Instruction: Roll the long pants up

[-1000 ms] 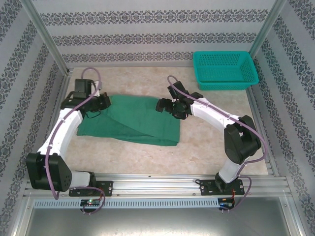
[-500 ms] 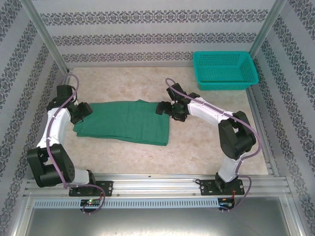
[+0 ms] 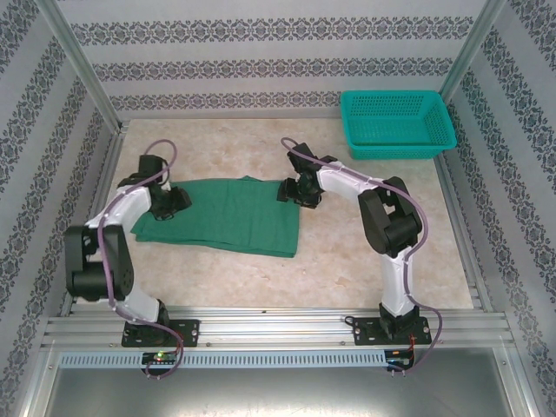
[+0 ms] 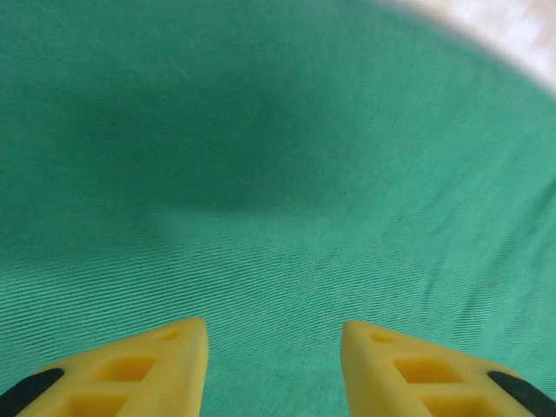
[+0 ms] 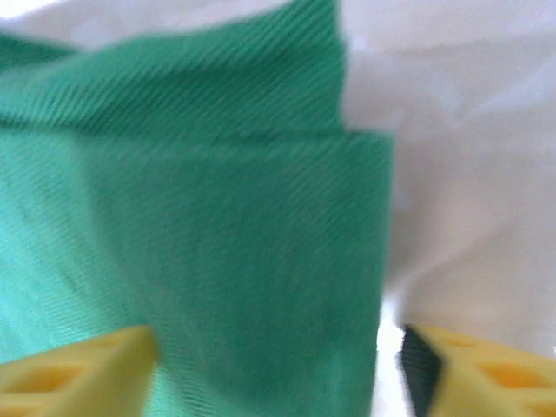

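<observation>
The long pants [image 3: 230,213] lie folded flat on the worktop [image 3: 347,252], unmoved this last half-second. The left end effector [image 3: 171,201] has swung inward onto their left end. The right end effector [image 3: 290,188] hangs at their right edge. Both are partly open and hold nothing, so rolling looks about to begin.

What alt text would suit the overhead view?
Dark green cloth pants lie folded flat on a pale table, with the left gripper at their left end and the right gripper at their far right corner. A teal plastic mesh basket sits far right.
</observation>
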Controlling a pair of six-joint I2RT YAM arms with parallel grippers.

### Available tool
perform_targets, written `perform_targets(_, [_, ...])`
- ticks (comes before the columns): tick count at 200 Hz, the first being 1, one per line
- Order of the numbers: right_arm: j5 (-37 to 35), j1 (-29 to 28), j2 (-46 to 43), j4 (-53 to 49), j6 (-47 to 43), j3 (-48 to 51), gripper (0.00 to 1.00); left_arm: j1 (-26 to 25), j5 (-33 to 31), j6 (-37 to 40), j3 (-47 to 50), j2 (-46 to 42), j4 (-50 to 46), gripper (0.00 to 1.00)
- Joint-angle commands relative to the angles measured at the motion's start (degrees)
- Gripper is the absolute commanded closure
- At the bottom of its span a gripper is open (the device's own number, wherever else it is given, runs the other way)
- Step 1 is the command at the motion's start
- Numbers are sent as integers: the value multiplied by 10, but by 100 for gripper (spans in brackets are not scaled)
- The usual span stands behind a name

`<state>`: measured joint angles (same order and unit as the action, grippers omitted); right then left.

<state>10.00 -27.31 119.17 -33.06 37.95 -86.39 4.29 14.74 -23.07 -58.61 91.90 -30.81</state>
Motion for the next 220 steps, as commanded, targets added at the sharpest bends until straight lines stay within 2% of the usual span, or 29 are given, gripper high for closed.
perform_targets(1, [7, 12, 14, -30, -16, -21, 95, -28, -7, -12, -34, 63, 14, 59])
perform_targets(4, [7, 12, 10, -31, -17, -14, 100, -31, -7, -12, -41, 73, 13, 60])
perform_targets(22, [3, 8, -48, -10, -14, 65, 100, -54, -2, -4, -89, 131, 1, 68])
perform_targets(60, [2, -39, -207, 6, 9, 252, 100, -115, 7, 3, -208, 234, -23, 72])
perform_targets(100, [-31, -181, -307, -33, 67, 338, 100, -189, 11, 2, -339, 326, -54, 73])
perform_targets(141, [-9, -312, -286, -27, 115, 336, 100, -245, 18, 6, -449, 406, -83, 72])
perform_targets(147, [-3, -324, -280, -26, 110, 329, 86, -249, 18, 7, -460, 412, -85, 71])
perform_targets(154, [-11, -335, -276, -35, 107, 319, 56, -252, 16, 6, -469, 416, -87, 70])
perform_targets(165, [-19, -343, -284, -42, 95, 305, 41, -252, 17, 10, -473, 410, -83, 70])
perform_targets(168, [-22, -343, -288, -45, 93, 303, 31, -252, 16, 11, -472, 407, -81, 69])
perform_targets(172, [-28, -343, -296, -51, 91, 298, 9, -252, 13, 14, -470, 402, -80, 68])
perform_targets(174, [-31, -343, -300, -53, 90, 296, 4, -252, 12, 16, -469, 397, -79, 68])
perform_targets(199, [-105, -327, -363, -113, 58, 240, 2, -252, -7, 34, -446, 331, -81, 61])
perform_targets(220, [-136, -250, -397, -140, 25, 199, 2, -256, 3, 44, -405, 270, -90, 60])
